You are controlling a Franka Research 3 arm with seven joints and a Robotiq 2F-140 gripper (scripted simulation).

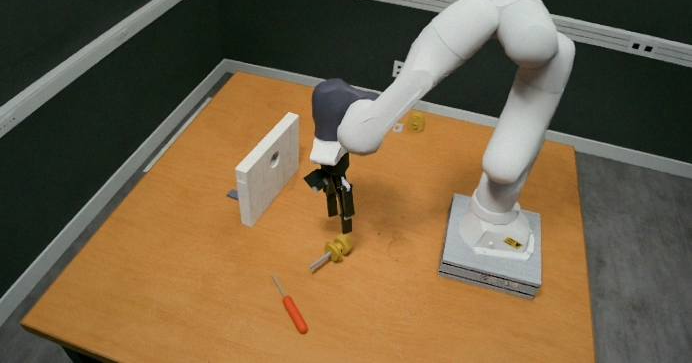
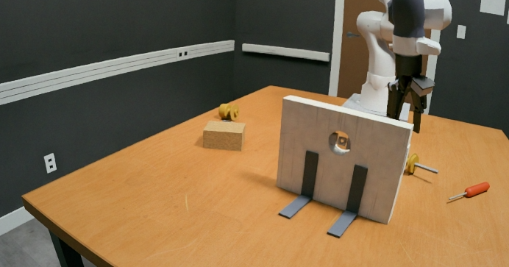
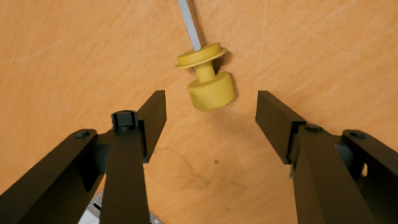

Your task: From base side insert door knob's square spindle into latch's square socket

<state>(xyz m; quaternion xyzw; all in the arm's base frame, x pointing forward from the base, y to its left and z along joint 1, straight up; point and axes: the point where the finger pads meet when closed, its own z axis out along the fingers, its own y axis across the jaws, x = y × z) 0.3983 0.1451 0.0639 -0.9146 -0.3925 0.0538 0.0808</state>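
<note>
The brass-yellow door knob (image 1: 344, 243) (image 2: 413, 164) (image 3: 211, 92) lies on its side on the table, its round plate beside the grip. Its grey square spindle (image 1: 320, 262) (image 2: 426, 168) (image 3: 190, 25) points away from the robot's base. The gripper (image 1: 340, 222) (image 2: 404, 124) (image 3: 211, 122) points down above the knob, open and empty, with the knob's grip a little ahead of the gap in the wrist view. The pale wood panel (image 1: 260, 188) (image 2: 294, 146) stands upright. Its round hole shows a small piece with a square opening (image 2: 342, 140); the top view hides that detail.
A red screwdriver (image 1: 295, 314) (image 2: 477, 190) lies near the spindle's end. A second yellow knob (image 1: 416, 122) (image 2: 229, 112) is far back, near a brown block (image 2: 223, 136). Grey bracket feet (image 2: 294, 206) extend behind the panel, on its side away from the base.
</note>
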